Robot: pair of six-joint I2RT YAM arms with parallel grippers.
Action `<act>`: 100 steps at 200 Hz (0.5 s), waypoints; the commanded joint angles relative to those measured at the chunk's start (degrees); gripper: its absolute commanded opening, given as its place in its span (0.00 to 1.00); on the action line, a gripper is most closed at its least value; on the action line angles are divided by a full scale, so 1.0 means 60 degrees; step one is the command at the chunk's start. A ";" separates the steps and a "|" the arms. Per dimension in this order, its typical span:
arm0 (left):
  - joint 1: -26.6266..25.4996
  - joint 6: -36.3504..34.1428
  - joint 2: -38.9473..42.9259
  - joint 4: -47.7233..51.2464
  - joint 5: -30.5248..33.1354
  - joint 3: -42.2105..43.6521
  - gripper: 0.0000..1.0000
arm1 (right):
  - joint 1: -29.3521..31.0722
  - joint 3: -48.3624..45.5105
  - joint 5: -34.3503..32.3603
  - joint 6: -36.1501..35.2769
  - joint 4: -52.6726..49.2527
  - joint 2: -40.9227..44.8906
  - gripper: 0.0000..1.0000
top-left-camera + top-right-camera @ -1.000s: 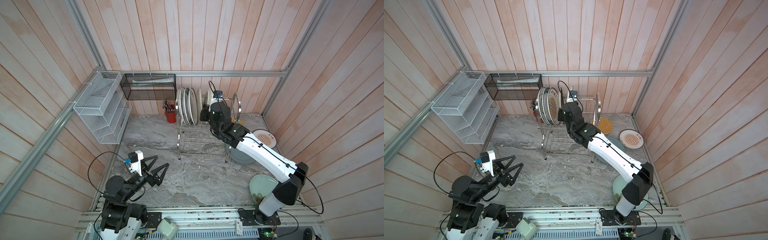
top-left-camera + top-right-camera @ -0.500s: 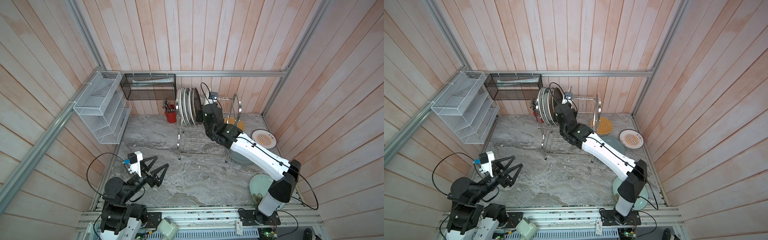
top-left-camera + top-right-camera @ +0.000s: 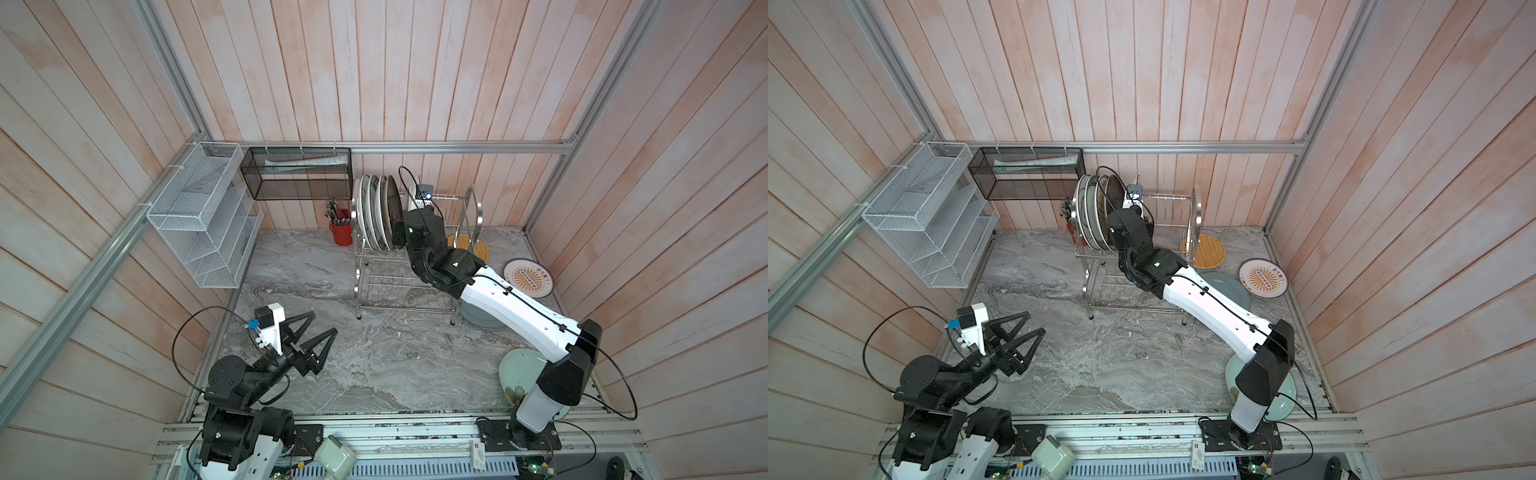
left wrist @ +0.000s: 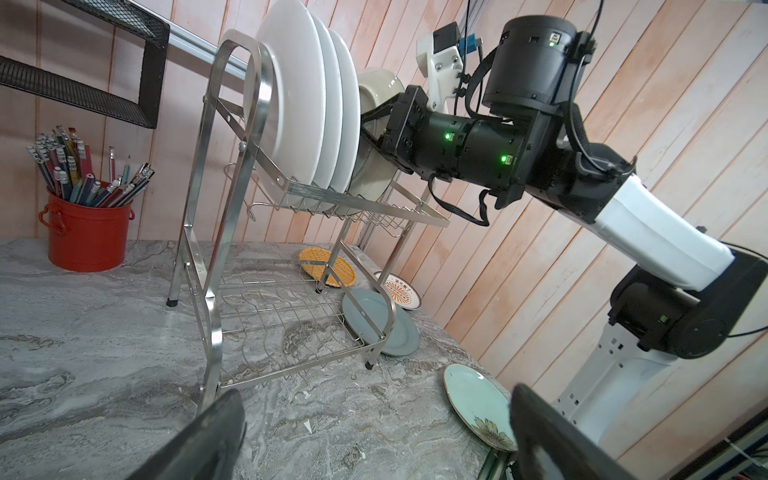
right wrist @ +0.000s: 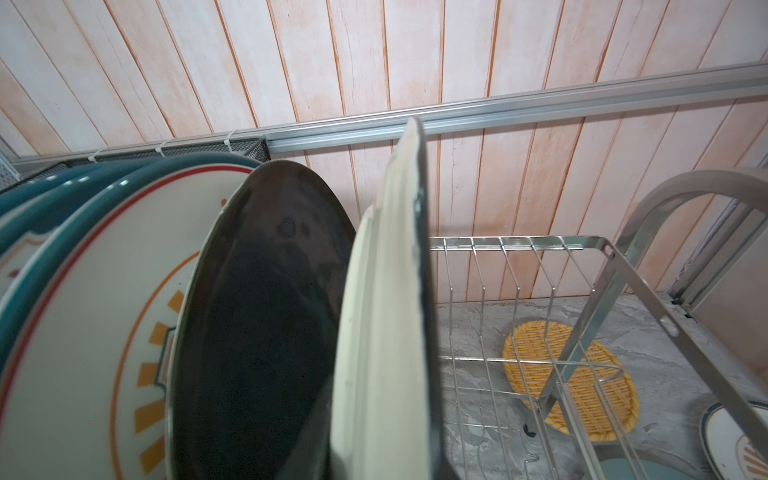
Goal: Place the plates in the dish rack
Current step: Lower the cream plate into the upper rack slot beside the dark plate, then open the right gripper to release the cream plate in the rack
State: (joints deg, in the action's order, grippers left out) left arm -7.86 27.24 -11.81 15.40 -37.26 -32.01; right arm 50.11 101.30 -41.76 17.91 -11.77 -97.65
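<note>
Right gripper (image 4: 371,124) straddles the racked cream plate (image 5: 382,311); whether it clamps, I cannot tell. Orange lattice plate (image 3: 1208,251) lies at its 3 o'clock; left gripper (image 3: 323,322) gapes, farther off.

Dish rack (image 3: 357,266) at back of bench (image 3: 353,365), centre. Standing plates (image 3: 374,216) in upper tier, left end. Pencil pot (image 3: 341,235) left of rack. Loose plates (image 3: 528,277) flat on bench, right of rack.
</note>
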 commanded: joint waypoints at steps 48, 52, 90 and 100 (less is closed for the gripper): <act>0.0106 0.0049 0.0152 -0.0139 0.0005 0.0105 1.00 | 0.0093 0.0054 -0.0089 0.0261 0.0031 0.0496 0.32; 0.0108 0.0053 0.0128 -0.0129 0.0020 0.0097 1.00 | 0.0108 0.0043 -0.0064 0.0275 0.0038 0.0503 0.32; 0.0122 0.0072 0.0137 -0.0143 -0.0013 0.0103 1.00 | 0.0174 -0.0009 0.0142 0.0648 0.0051 0.0612 0.34; 0.0137 0.0061 0.0138 -0.0121 0.0027 0.0102 1.00 | 0.0190 -0.0089 0.0247 0.0719 0.0090 0.0709 0.36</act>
State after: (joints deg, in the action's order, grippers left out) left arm -7.49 27.29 -11.81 15.42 -37.21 -32.01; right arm 50.98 101.25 -41.19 19.99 -11.75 -95.83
